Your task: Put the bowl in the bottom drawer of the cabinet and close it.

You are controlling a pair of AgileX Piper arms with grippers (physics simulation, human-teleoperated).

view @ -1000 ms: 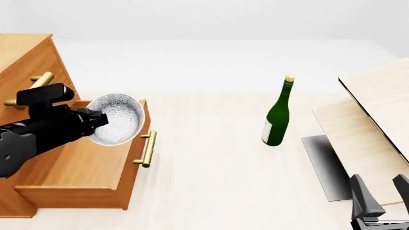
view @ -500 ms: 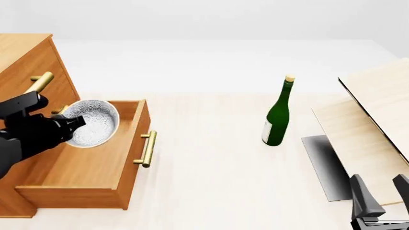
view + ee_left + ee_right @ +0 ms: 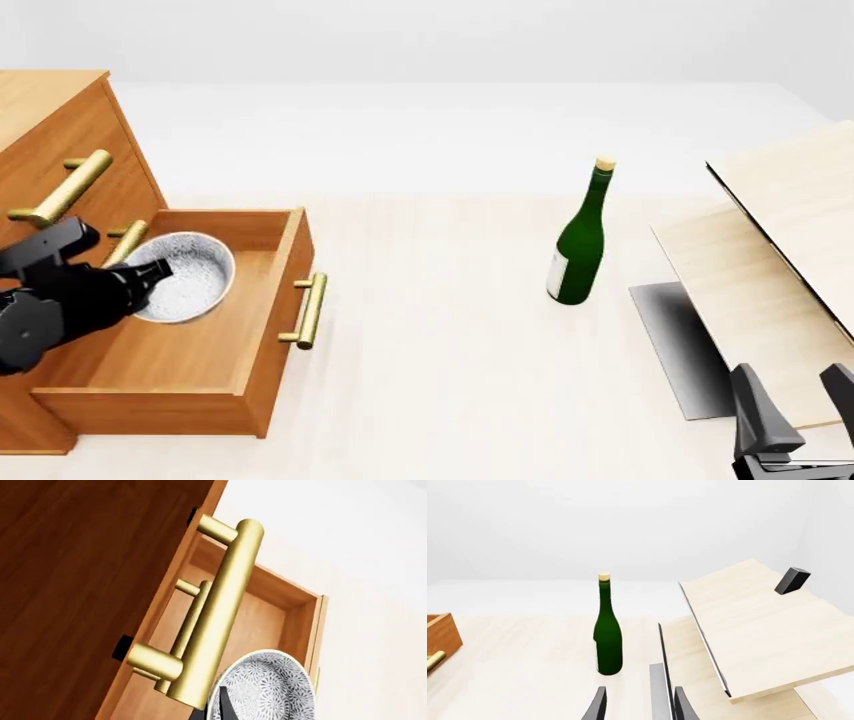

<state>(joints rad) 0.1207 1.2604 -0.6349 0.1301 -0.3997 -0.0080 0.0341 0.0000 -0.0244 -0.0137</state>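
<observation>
Since a second ago the small round white bowl with fine grey speckles (image 3: 183,290) has travelled leftward and down from above the drawer's front edge, and the black left gripper (image 3: 150,273) has drawn back with it toward the chest. That gripper holds the bowl by its rim, one dark finger (image 3: 225,706) lying across the inside. The bowl is tilted, its open mouth turned up and toward the camera in the front view, and it hangs over the back part of the pulled-out bottom drawer (image 3: 200,355), a deep orange-brown wooden box; whether it touches the drawer floor cannot be told. Being round, the bowl has no long axis; the drawer's brass bar handle (image 3: 307,311) runs nearly upright in the front view, across the drawer front.

One large orange-brown wooden cabinet (image 3: 54,130) stands at the table's left. Three brass bar handles show in the front view, the upper two (image 3: 60,188) on shut drawers. One bowl is present. One green glass bottle with a pale cap (image 3: 581,235) stands upright on the pale wooden table (image 3: 454,370), well apart from the drawer. Two pale wooden boards (image 3: 781,235) slant at the right, with a grey slab (image 3: 681,345) beneath their near edge.

The right gripper (image 3: 798,405) waits at the lower right, fingers parted with nothing between them, near the boards.
</observation>
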